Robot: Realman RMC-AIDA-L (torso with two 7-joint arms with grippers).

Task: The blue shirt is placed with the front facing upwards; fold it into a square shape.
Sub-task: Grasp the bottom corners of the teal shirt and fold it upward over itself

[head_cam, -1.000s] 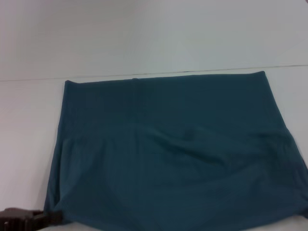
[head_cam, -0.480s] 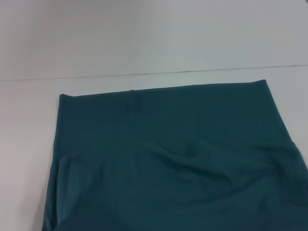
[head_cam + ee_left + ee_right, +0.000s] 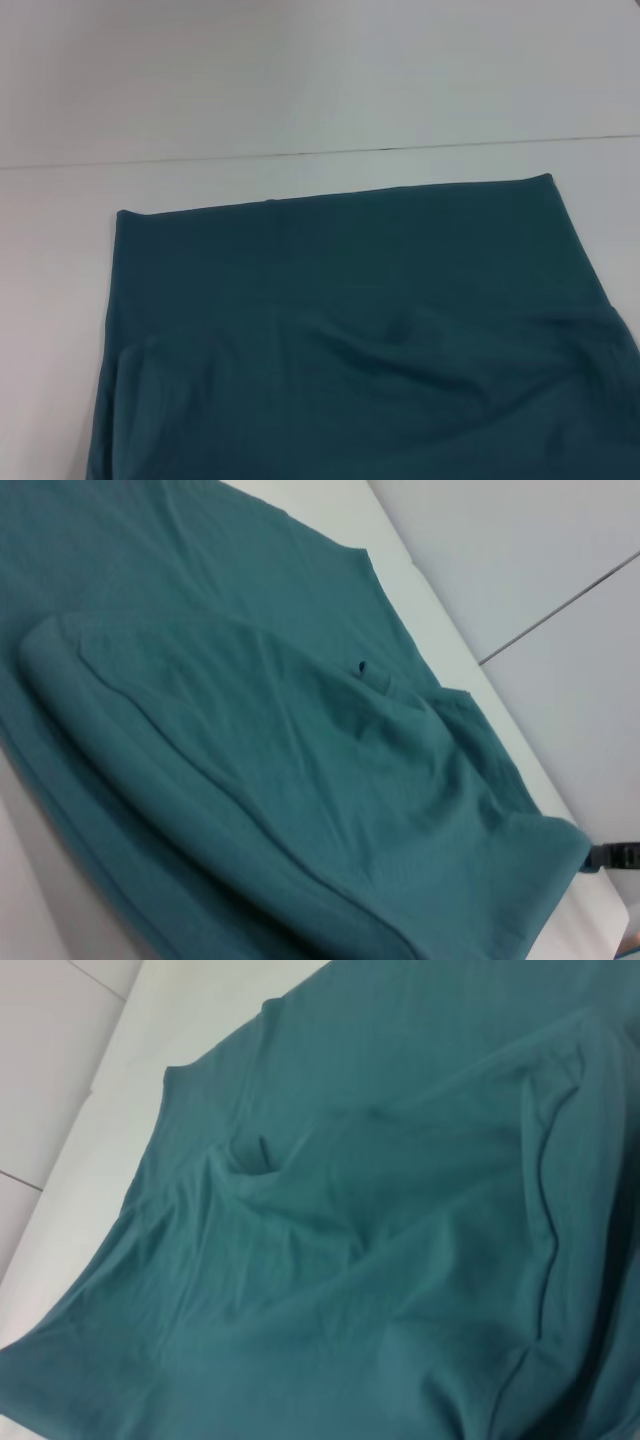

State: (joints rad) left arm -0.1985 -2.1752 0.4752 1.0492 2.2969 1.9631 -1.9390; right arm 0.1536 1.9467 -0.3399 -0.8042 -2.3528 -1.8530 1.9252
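The blue shirt [image 3: 350, 330] lies on the white table [image 3: 55, 260] and fills the lower half of the head view as a plain teal sheet, with no lettering showing. A folded-over layer runs across it, its far edge uneven. In the left wrist view the shirt [image 3: 250, 730] shows a raised top layer with a small dark label [image 3: 361, 666]. One corner there is drawn out to a dark gripper part [image 3: 612, 856], probably my right gripper. The right wrist view shows rumpled shirt cloth [image 3: 380, 1210]. My left gripper is out of view.
The white table's far edge [image 3: 300, 153] meets a pale wall behind it. Bare table shows to the left of the shirt and beyond its far edge. The shirt runs off the near and right sides of the head view.
The shirt's far edge has slid toward me, more on its left side. The dark left gripper seen at the shirt's near-left corner a second ago has left the head view.
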